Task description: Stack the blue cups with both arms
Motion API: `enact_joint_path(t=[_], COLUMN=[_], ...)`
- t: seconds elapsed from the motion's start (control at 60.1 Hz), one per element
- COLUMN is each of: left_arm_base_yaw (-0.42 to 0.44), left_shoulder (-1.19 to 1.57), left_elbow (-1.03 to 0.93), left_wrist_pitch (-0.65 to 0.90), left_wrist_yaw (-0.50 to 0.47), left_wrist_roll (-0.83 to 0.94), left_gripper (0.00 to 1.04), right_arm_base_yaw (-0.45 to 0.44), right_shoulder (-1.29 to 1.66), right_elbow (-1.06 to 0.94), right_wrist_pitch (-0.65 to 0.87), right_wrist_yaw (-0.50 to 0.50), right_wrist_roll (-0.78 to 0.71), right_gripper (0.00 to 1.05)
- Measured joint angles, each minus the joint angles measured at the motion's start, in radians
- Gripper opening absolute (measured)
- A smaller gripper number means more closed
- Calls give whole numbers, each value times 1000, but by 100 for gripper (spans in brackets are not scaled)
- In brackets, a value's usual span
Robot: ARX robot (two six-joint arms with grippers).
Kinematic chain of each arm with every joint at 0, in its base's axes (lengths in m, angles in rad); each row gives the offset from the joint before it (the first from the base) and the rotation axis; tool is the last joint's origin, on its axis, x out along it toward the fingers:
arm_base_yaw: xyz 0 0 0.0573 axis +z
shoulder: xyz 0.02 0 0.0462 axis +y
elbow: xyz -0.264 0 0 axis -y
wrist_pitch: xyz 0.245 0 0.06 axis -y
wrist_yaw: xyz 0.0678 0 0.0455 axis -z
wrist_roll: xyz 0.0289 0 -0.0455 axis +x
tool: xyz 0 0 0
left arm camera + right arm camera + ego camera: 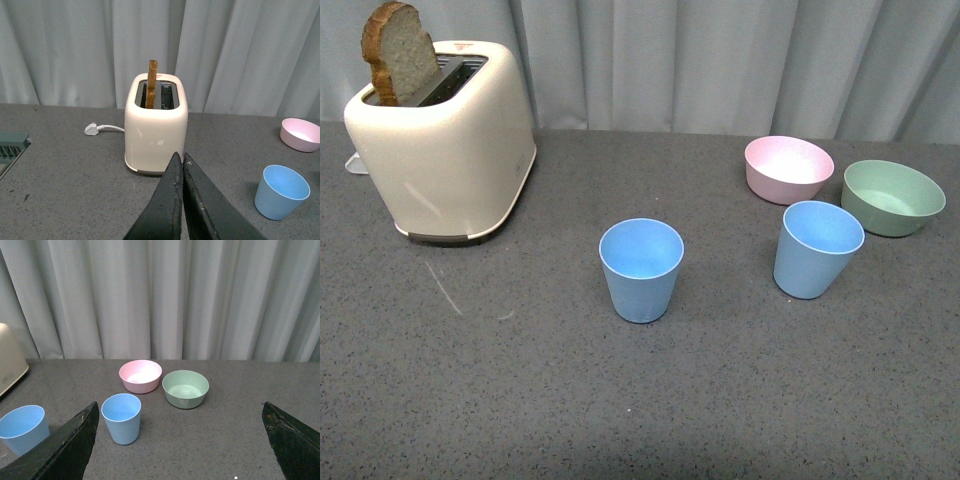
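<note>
Two light blue cups stand upright and apart on the grey table. One blue cup (641,269) is near the middle; it also shows in the left wrist view (281,192) and in the right wrist view (23,429). The other blue cup (816,249) stands to its right, in front of the bowls, and shows in the right wrist view (121,418). Neither arm shows in the front view. My left gripper (179,158) is shut and empty, above the table short of the toaster. My right gripper (180,412) is wide open and empty, short of the cups.
A cream toaster (445,150) with a slice of bread (398,55) stands at the back left; its white plug (92,129) lies beside it. A pink bowl (787,168) and a green bowl (892,197) sit at the back right. A curtain hangs behind the table.
</note>
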Motion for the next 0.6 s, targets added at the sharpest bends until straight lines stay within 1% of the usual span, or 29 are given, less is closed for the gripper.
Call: enact_joint_path(t=[0.183,0.283,0.4,0.45,0.483,0.549,0.599], left_arm_base_yaw=[0,0,0,0,0,0,0], left_shoulder=[-49,-185,-216,-216,-216,-217,-217], left_elbow=[0,0,0,0,0,0,0], left_wrist_pitch=[-50,-213,-222,-223,-223,-223,-223], left_wrist_yaw=[0,0,0,0,0,0,0], left_wrist_roll=[0,0,0,0,0,0,0], left_gripper=[4,4,5,11,19,29,40], right_arm_base_yaw=[0,0,0,0,0,0,0], right_shoulder=[0,0,0,0,0,0,0], right_elbow=[0,0,0,0,0,0,0], right_wrist_pitch=[0,0,0,0,0,0,0], right_wrist_yaw=[0,0,0,0,0,0,0], right_wrist_roll=[0,0,0,0,0,0,0], right_gripper=[95,95,95,95,95,95,95])
